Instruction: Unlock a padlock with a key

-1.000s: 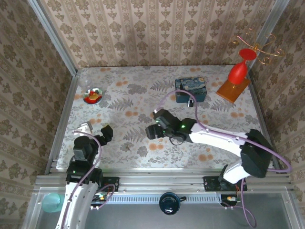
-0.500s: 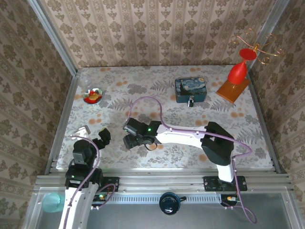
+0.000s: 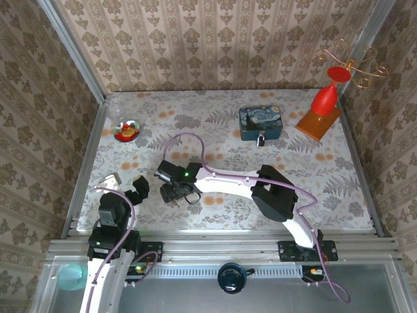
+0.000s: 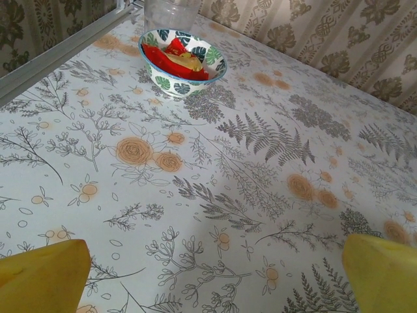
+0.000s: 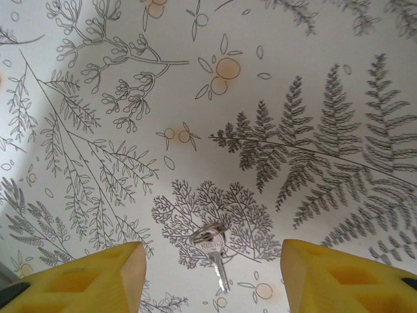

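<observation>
Two arms are sharing the flower-printed table (image 3: 306, 169). The right arm is reaching far across to the left half, and its right tool (image 3: 174, 193) is hanging low over the cloth. The left tool (image 3: 128, 182) is hovering near its own base with its yellow fingers spread as wide as they go, holding nothing. Toward the far edge the blue starry-night tin (image 3: 260, 121) is sitting, and the padlock (image 3: 260, 139) is hanging on its front latch, well apart from both tools. In the right wrist view the small silvery key (image 5: 214, 249) is lying flat on the table between the yellow fingers (image 5: 98, 277), which are standing apart and not touching it. Trouble is likely sitting in the pickup. The key is lying thin and flat, so the pads may end up scraping the cloth or sliding over it. That could nudge it sideways or pinch only its head, leaving the blade pointing the wrong way for the padlock's keyhole.
</observation>
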`<control>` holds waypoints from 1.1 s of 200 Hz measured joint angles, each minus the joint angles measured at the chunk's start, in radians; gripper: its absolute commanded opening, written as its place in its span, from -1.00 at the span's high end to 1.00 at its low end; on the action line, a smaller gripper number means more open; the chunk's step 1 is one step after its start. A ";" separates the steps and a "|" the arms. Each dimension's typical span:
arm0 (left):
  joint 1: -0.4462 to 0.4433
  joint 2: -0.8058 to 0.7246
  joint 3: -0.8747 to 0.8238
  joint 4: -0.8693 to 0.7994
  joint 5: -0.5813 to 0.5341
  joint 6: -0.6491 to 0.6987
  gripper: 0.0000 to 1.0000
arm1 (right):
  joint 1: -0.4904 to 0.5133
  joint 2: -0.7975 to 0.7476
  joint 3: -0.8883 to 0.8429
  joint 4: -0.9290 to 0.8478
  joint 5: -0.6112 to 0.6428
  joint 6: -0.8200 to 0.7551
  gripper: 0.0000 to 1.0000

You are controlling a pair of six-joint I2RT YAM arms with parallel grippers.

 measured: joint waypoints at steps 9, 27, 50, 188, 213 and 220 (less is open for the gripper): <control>0.000 0.000 0.000 -0.003 -0.002 0.000 -1.00 | 0.003 0.019 0.018 -0.008 -0.003 -0.001 -0.07; 0.000 0.000 0.000 -0.007 -0.007 0.000 -1.00 | 0.010 0.048 0.049 -0.029 -0.011 -0.001 -0.03; 0.000 0.000 0.000 -0.014 -0.010 0.000 -1.00 | 0.019 0.093 0.102 -0.053 -0.020 -0.003 0.05; -0.006 0.000 0.000 -0.017 -0.016 -0.003 -1.00 | 0.030 0.178 0.181 -0.156 0.009 -0.021 0.27; -0.006 0.000 0.000 -0.017 -0.019 -0.003 -1.00 | 0.031 0.183 0.188 -0.159 0.010 -0.023 0.27; -0.006 0.000 0.000 -0.017 -0.021 -0.003 -1.00 | 0.031 0.187 0.195 -0.164 0.012 -0.023 0.27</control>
